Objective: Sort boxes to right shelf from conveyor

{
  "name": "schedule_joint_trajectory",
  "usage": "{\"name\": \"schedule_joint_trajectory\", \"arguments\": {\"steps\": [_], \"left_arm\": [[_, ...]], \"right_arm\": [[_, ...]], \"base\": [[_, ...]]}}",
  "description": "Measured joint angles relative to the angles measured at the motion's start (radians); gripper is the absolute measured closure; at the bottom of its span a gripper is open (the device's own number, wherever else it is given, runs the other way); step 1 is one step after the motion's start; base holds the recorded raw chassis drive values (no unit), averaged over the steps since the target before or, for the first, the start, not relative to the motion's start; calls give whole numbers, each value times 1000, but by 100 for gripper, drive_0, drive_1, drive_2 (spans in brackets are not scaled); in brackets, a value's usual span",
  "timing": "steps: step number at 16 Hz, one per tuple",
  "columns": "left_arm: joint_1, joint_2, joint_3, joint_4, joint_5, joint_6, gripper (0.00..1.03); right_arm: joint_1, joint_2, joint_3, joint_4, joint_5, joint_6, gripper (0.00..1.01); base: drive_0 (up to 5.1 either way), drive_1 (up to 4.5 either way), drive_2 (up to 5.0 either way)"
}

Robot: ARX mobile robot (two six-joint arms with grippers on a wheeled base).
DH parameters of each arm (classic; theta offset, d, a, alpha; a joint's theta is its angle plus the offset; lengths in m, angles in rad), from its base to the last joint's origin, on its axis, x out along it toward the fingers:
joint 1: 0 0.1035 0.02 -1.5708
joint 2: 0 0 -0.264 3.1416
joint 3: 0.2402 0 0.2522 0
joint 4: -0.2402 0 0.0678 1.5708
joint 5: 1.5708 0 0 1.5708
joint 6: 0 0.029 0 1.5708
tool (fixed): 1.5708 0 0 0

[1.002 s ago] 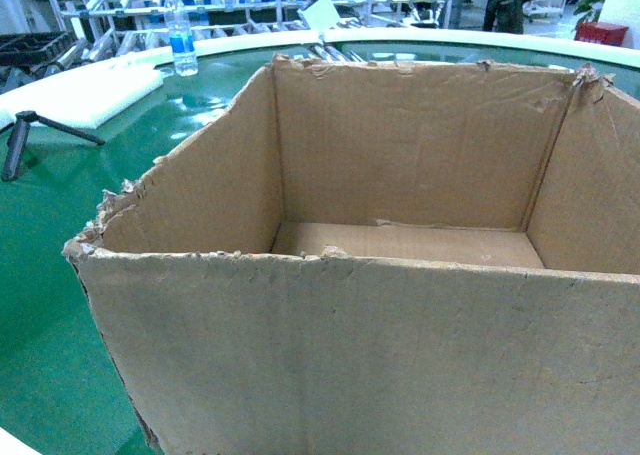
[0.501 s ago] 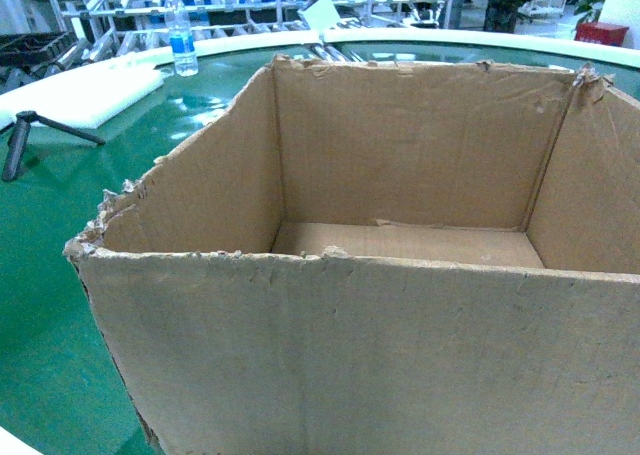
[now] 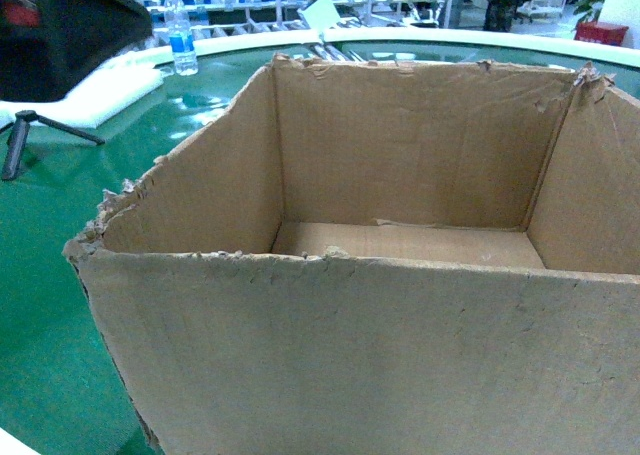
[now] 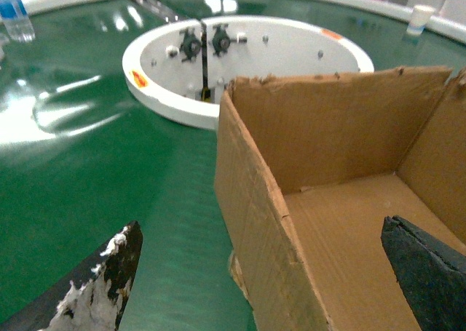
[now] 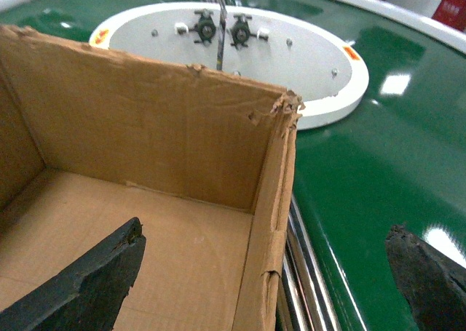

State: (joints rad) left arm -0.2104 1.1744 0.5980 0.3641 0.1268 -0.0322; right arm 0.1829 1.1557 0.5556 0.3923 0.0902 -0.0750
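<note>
Box [image 3: 380, 345] of brown corrugated cardboard, large, flapless, top edges torn and ragged, worst at near left corner. Sits upright on glossy green conveyor [image 3: 50, 275], filling most of head view. Inside: bare cardboard floor, nothing in it apart from gripper fingers. Seam down far right inner corner; small tears along far rim. White round hub [image 4: 291, 47] of conveyor just beyond box's far wall, bolts and a dark post on it. Left gripper [image 4: 262, 273] spread wide, straddling box's left wall: one finger [image 4: 109, 273] outside over green belt, its pad frayed white, other finger [image 4: 426, 269] inside over box floor. Contact with wall cannot be told. Right gripper [image 5: 266, 269] likewise spread, straddling right wall: one dark finger [image 5: 95, 273] inside box, other [image 5: 429, 276] outside above belt. Shiny metal rails [image 5: 302, 273] just beside box's right wall, low. Water bottle [image 3: 181, 33] upright near conveyor's far left rim; white foam slab [image 3: 95, 90] and small black tripod [image 3: 30, 135] toward left edge. Dark blurred shape [image 3: 60, 25] at top left corner of head view is left gripper.
</note>
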Motion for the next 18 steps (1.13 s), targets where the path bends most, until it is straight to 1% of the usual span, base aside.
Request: {"name": "schedule_joint_trajectory", "arguments": {"steps": [1, 2, 3, 4, 5, 6, 7, 8, 10, 13, 15, 16, 17, 18], "left_arm": [[-4, 89, 56, -12, 10, -8, 5], [-8, 151, 104, -48, 37, -15, 5], [-16, 208, 135, -69, 43, -21, 5], [-24, 235, 147, -102, 71, -24, 5], [-43, 253, 153, -138, 77, -29, 5], [-62, 263, 154, -134, 81, -32, 5], [-78, 267, 158, -143, 80, -37, 5], [-93, 276, 158, -160, 67, -47, 5], [-92, 316, 157, -177, 52, -75, 5], [-93, 332, 149, -168, 49, -95, 5], [-95, 332, 144, -169, 53, -105, 5], [-100, 332, 142, -174, 44, -117, 11], [-100, 332, 137, -180, 40, -128, 24], [-107, 331, 131, -174, 14, -128, 34]], "right_arm": [[0, 74, 52, -34, 10, 10, 3], [-1, 130, 85, -63, 14, 26, 3], [-1, 182, 103, -85, 21, 42, 3], [-1, 216, 109, -86, 44, 50, 3], [-8, 237, 115, -100, 45, 61, 3], [-13, 242, 116, -100, 48, 69, 3], [-23, 244, 116, -92, 50, 79, 3], [-38, 250, 114, -99, 48, 85, 3], [-40, 258, 93, -84, 48, 91, 3], [-39, 263, 81, -61, 48, 95, 4], [-40, 262, 77, -59, 48, 97, 25], [-40, 258, 76, -63, 48, 97, 37], [-39, 256, 75, -64, 48, 97, 48], [-39, 255, 72, -64, 48, 97, 59]], "base": [[0, 0, 0], [0, 0, 0], [0, 0, 0], [0, 0, 0], [0, 0, 0], [0, 0, 0], [0, 0, 0], [0, 0, 0], [0, 0, 0], [0, 0, 0], [0, 0, 0], [0, 0, 0], [0, 0, 0], [0, 0, 0]]}}
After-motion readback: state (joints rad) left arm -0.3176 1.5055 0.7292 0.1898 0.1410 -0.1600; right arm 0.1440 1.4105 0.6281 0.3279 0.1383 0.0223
